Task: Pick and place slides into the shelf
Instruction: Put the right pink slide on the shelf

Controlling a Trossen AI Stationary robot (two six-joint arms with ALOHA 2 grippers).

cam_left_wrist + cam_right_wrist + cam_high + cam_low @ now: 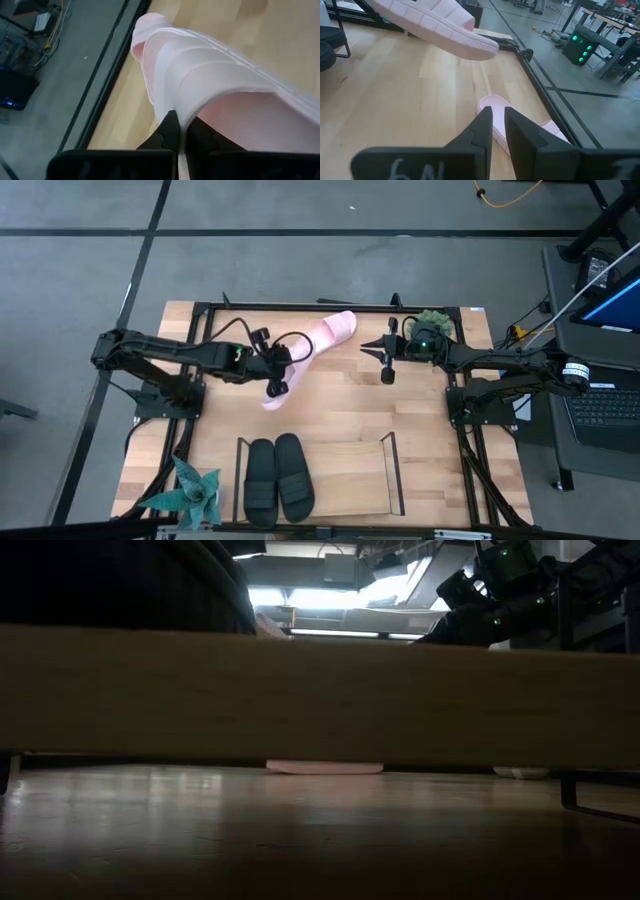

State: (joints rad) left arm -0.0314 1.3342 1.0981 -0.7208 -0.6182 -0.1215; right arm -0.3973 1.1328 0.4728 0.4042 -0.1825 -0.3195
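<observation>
From above, your left gripper (275, 370) has its jaws clamped on a pink slide (315, 350), lifted and tilted over the tabletop (420, 420); the black pair (277, 477) already sits in the shelf (391, 470).

Left wrist: the grip is on the strap.

Right wrist: the right gripper (498, 120) hovers, jaws nearly together and empty, above the second pink slide (496, 106).

Next, I'd judge, carry the held slide to the shelf's free space.

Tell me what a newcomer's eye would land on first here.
First, the pale pink foam slide sandal tilted above mid-table, pinched in the left tool. Next, the matte black pair of slide sandals side by side in the low black wire shelf at the table's near edge. The right tool hangs by the far edge.
</observation>
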